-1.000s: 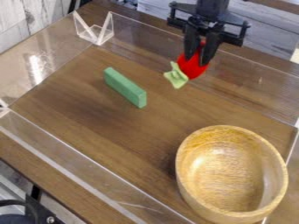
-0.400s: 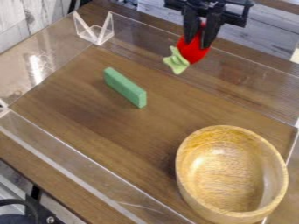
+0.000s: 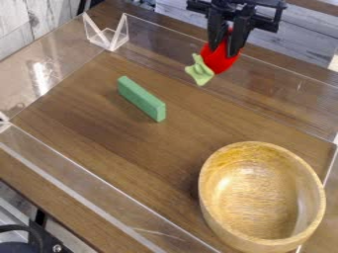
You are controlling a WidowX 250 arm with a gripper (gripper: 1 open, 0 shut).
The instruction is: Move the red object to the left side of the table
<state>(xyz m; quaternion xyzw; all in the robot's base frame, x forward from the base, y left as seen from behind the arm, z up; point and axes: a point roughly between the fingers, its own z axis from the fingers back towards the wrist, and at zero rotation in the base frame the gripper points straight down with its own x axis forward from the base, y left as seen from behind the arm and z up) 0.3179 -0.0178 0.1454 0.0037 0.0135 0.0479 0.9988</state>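
Brown wood table (image 3: 145,158): glossy red object (image 3: 219,57) (green-ended), clamped in the hand (image 3: 224,42).

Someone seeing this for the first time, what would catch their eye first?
Probably the big round wooden bowl at the lower right. Next, the glossy red toy fruit with its light-green end, held in the dark gripper near the top. The green block also stands out against the dark table, left of centre.

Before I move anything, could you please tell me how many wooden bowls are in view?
1: the wooden bowl sits at the lower right of the picture, on the dark wood table. None seems hidden.
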